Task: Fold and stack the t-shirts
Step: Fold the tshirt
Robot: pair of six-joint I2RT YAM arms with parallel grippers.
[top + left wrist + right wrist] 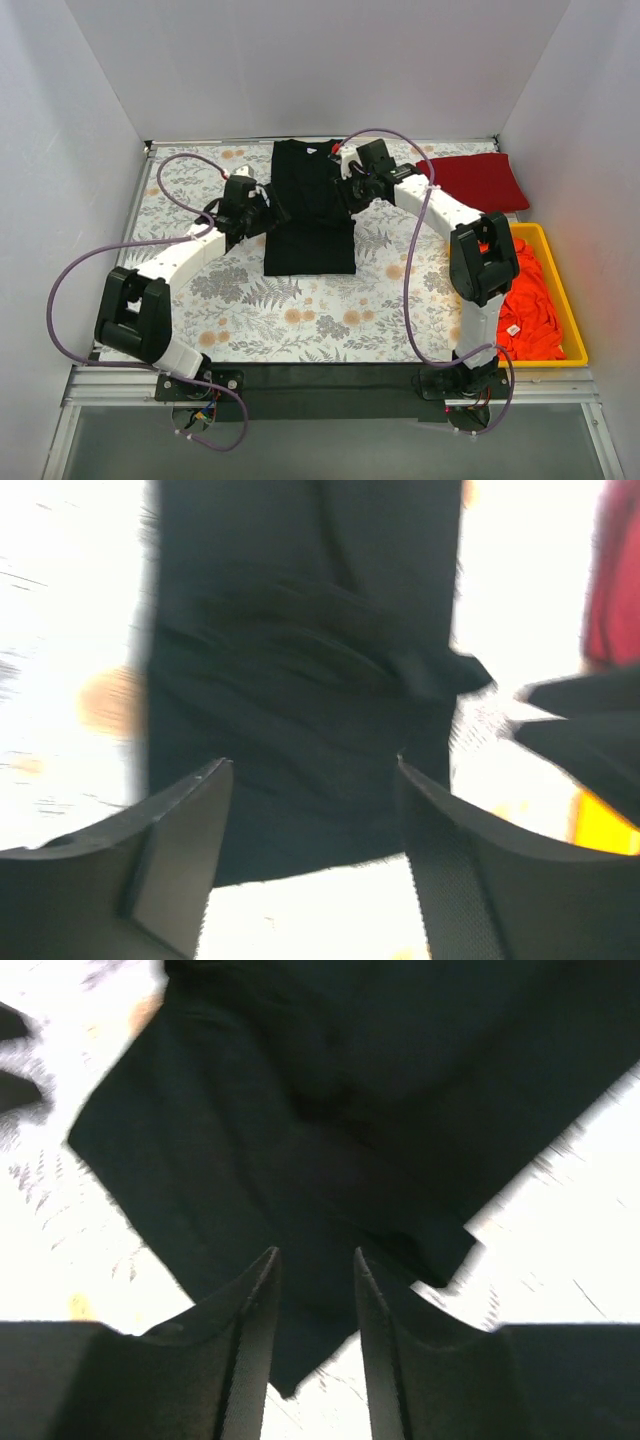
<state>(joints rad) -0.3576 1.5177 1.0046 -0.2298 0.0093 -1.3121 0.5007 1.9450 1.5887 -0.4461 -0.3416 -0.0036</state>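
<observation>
A black t-shirt [310, 215] lies on the floral table cover, its sides folded in to make a long strip. My left gripper [268, 212] is at the shirt's left edge, my right gripper [350, 190] at its right edge. In the left wrist view the left gripper [312, 765] is wide open over the black t-shirt [300, 680], holding nothing. In the right wrist view the right gripper [315, 1255] stands narrowly open over the black t-shirt [330, 1110], with a corner of it below the fingers. A folded dark red t-shirt [478, 180] lies at the back right.
A yellow bin [560, 285] at the right edge holds several bright orange-red t-shirts [528, 305]. White walls close in the back and both sides. The floral table cover [300, 310] shows bare in front of the black shirt.
</observation>
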